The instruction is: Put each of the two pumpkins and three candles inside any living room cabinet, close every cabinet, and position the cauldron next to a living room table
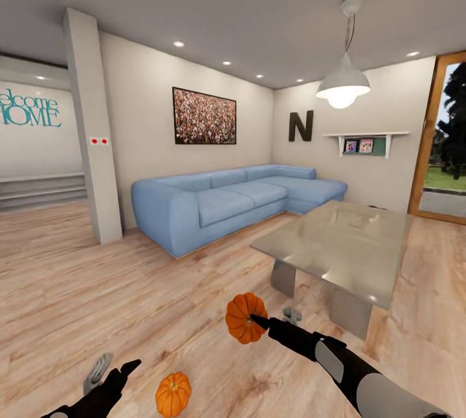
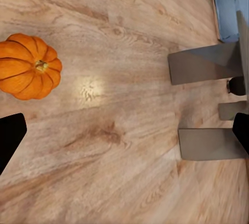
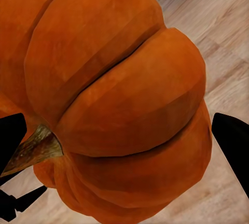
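Wood-plank floor (image 1: pixel 97 288) runs across a living room with a blue corner sofa (image 1: pixel 220 201) against the far wall. Just beyond the right gripper (image 1: pixel 254 322) stands the table (image 1: pixel 343 243), its glossy top on at least 3 grey block legs. That gripper is closed on the larger pumpkin (image 1: pixel 244 317), held off the floor with its stem turned toward the arm; the right wrist view has the pumpkin (image 3: pixel 114 99) between the 2 dark fingers. The smaller pumpkin (image 1: pixel 173 394) sits on the floor just beside the left gripper (image 1: pixel 123 369), whose fingers are spread wide and hold nothing; the left wrist view shows this pumpkin (image 2: pixel 28 66) upright, apart from both fingertips.
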Available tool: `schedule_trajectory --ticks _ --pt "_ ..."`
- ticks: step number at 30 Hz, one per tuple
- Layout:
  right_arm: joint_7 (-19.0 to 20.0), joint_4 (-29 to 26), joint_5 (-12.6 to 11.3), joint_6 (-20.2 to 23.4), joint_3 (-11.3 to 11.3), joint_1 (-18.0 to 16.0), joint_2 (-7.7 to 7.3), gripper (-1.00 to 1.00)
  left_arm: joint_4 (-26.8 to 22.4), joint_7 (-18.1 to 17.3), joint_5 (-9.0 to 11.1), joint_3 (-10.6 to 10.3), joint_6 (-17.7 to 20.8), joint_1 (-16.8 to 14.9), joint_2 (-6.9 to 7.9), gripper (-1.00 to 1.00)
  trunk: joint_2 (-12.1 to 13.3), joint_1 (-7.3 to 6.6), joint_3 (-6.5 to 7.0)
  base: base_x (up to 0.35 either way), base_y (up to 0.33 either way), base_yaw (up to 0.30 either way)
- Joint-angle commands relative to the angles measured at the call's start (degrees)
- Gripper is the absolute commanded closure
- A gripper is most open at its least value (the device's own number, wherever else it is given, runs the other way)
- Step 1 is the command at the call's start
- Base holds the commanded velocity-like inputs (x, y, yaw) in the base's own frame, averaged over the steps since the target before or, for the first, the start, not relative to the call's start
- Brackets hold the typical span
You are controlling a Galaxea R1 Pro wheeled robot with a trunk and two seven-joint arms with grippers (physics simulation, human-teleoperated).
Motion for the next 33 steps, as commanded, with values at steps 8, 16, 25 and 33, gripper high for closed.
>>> schedule_trajectory --ticks 8,16,25,33 --pt "-0.1 0.0 -0.6 0.5 0.3 0.0 -0.05 1.00 0.0 -0.1 0.3 0.2 0.5 0.0 -0.02 -1.00 3.2 -1.78 1.37 0.000 0.000 0.000" --pt "-0.4 0.0 -0.6 0.5 0.3 0.0 -0.05 1.00 0.0 -0.1 0.4 0.2 0.5 0.0 -0.02 -1.00 6.4 -3.53 2.81 0.000 0.000 0.000" --pt "0.0 -0.1 -0.6 0.4 0.2 0.0 -0.05 1.00 0.0 -0.1 0.4 0.2 0.5 0.0 -0.02 -1.00 10.0 -5.51 4.42 0.000 0.000 0.000" --pt "0.0 -0.1 -0.6 0.4 0.2 0.0 -0.06 1.00 0.0 -0.1 0.4 0.2 0.5 0.0 -0.02 -1.00 13.2 -7.27 5.86 0.000 0.000 0.000"
